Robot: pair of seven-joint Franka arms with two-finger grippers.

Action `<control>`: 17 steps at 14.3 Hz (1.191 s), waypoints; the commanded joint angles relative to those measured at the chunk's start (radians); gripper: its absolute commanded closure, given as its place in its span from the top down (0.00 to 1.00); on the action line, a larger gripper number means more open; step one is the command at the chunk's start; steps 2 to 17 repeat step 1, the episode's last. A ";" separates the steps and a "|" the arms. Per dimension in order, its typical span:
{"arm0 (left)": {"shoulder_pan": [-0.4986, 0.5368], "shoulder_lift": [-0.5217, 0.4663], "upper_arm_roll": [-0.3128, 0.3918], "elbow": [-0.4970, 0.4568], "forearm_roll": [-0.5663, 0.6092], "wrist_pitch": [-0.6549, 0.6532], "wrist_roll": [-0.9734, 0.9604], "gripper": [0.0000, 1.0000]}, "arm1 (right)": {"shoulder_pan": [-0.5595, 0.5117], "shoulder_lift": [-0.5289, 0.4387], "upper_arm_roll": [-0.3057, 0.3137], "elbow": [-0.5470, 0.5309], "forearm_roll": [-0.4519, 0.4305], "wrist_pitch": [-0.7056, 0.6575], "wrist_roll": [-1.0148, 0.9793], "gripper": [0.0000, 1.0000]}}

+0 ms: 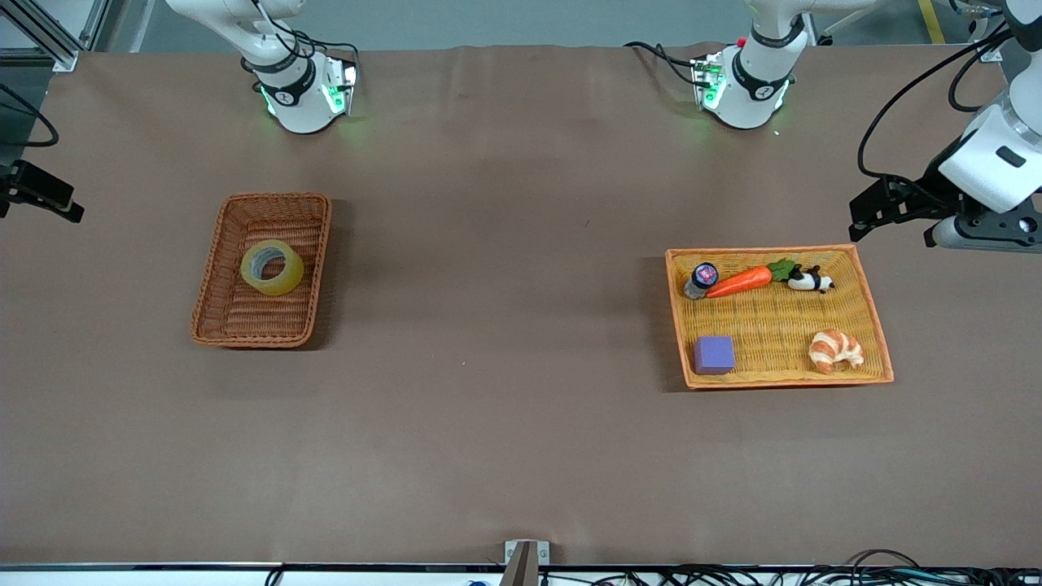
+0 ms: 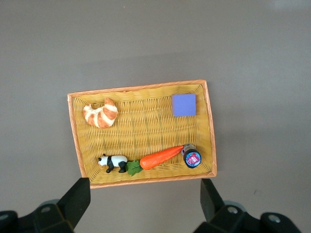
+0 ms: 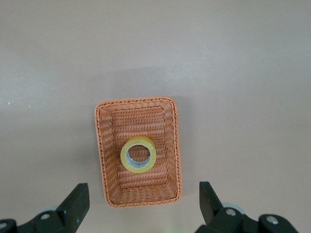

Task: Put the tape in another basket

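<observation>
The tape point(image 1: 272, 267), a yellowish translucent roll, lies flat in the dark reddish-brown wicker basket point(image 1: 277, 196) toward the right arm's end of the table. It also shows in the right wrist view point(image 3: 138, 167), inside the basket point(image 3: 136, 100). My right gripper point(image 1: 69, 207) hangs high over the table's edge at that end, open and empty point(image 3: 144, 199). My left gripper point(image 1: 864, 218) hangs high over the table beside the orange-yellow tray point(image 1: 773, 325), open and empty point(image 2: 145, 199).
The orange-yellow woven tray point(image 2: 146, 126) at the left arm's end holds a toy carrot point(image 1: 739, 281), a panda figure point(image 1: 810, 281), a small dark-capped jar point(image 1: 702, 279), a purple block point(image 1: 714, 355) and a croissant point(image 1: 835, 350). Brown table between the two containers.
</observation>
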 commanded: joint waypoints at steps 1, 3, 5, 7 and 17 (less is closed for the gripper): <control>-0.002 -0.019 -0.002 -0.003 0.022 0.002 0.004 1.00 | -0.012 0.011 0.005 0.021 0.015 -0.017 0.001 1.00; -0.002 -0.019 -0.002 -0.003 0.022 0.002 0.004 1.00 | -0.012 0.011 0.005 0.021 0.015 -0.017 0.001 1.00; -0.002 -0.019 -0.002 -0.003 0.022 0.002 0.004 1.00 | -0.012 0.011 0.005 0.021 0.015 -0.017 0.001 1.00; -0.002 -0.019 -0.002 -0.003 0.022 0.002 0.004 1.00 | -0.012 0.011 0.005 0.021 0.015 -0.017 0.001 1.00; -0.002 -0.019 -0.002 -0.003 0.022 0.002 0.004 1.00 | -0.012 0.011 0.005 0.021 0.015 -0.017 0.001 1.00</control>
